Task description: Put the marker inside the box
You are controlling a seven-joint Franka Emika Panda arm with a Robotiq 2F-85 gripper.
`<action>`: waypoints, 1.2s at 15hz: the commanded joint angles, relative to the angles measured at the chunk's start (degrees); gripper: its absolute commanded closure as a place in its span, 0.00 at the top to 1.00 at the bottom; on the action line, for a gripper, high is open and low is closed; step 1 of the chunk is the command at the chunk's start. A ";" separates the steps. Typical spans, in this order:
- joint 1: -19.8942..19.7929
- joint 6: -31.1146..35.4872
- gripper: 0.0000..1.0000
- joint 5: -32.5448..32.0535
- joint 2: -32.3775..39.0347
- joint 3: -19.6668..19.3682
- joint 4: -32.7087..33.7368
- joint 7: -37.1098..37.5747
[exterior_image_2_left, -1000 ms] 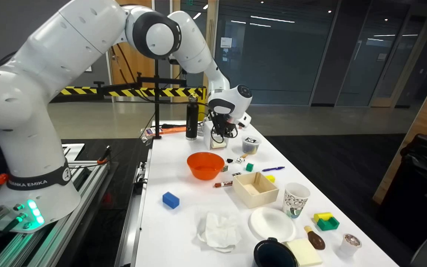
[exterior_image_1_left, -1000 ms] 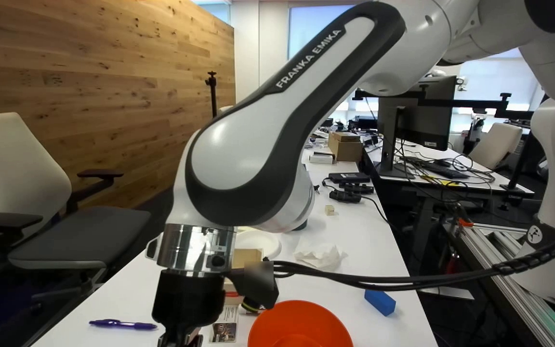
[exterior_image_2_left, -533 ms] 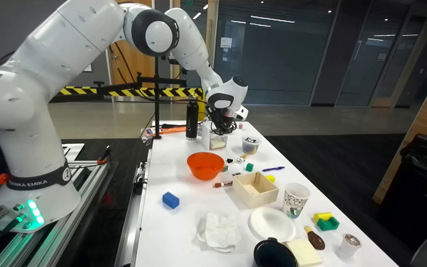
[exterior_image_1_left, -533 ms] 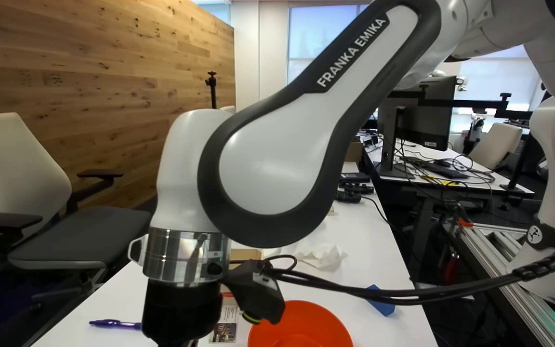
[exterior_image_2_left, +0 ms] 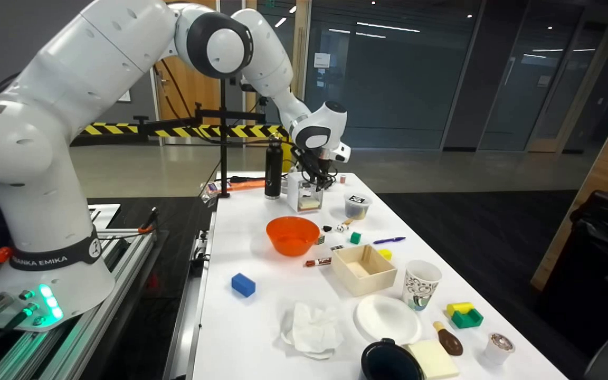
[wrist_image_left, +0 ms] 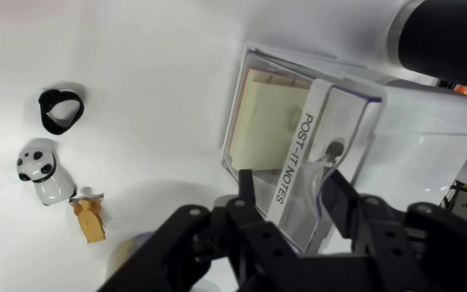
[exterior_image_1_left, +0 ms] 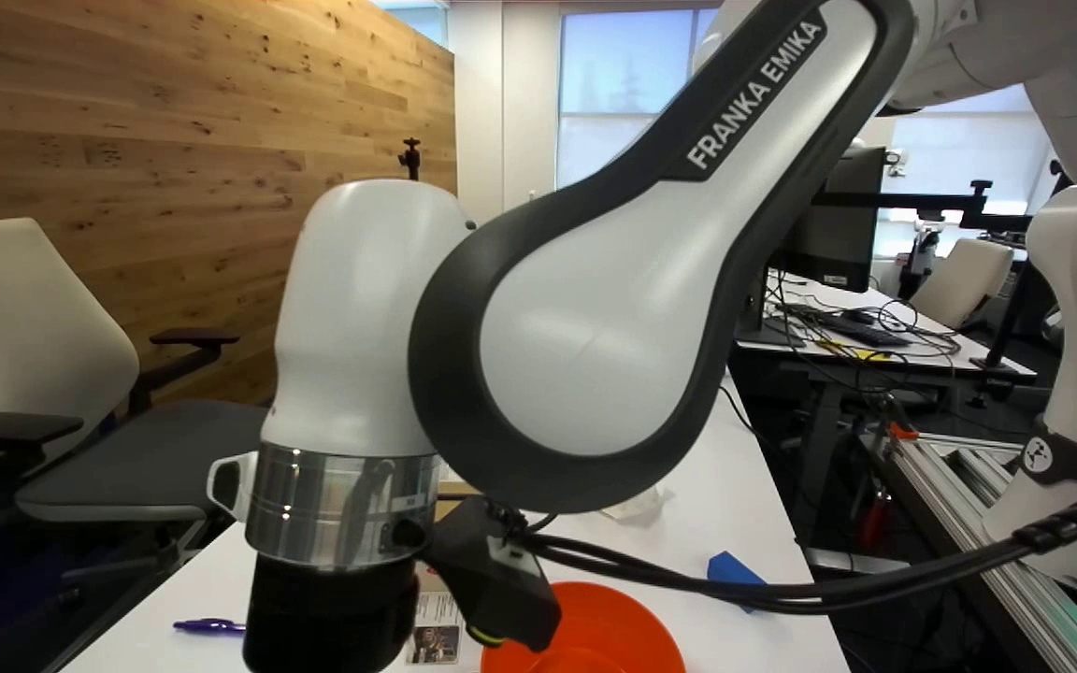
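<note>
The claw [wrist_image_left: 292, 184] has its two tips well apart and holds nothing. In the wrist view the tips show in front of the clear note holder [wrist_image_left: 316, 129]; I cannot tell if they touch it. In an exterior view the red-brown marker [exterior_image_2_left: 318, 262] lies on the white worktop [exterior_image_2_left: 246, 332], with one end right by the pale box [exterior_image_2_left: 376, 283]. The orange bowl [exterior_image_2_left: 289, 247] is near its other end. The worktop runs wide and white from the marker to the blue block [exterior_image_2_left: 243, 285], which sits near the edge by the arm's base [exterior_image_2_left: 48, 285]. The purple pen [exterior_image_2_left: 389, 240] lies near the far edge. A paper cup [exterior_image_2_left: 421, 282] and a plate [exterior_image_2_left: 388, 319] sit just beside the box.
</note>
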 commanded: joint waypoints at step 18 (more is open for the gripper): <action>-0.04 -10.16 1.00 -16.84 -18.43 -11.84 -11.10 16.11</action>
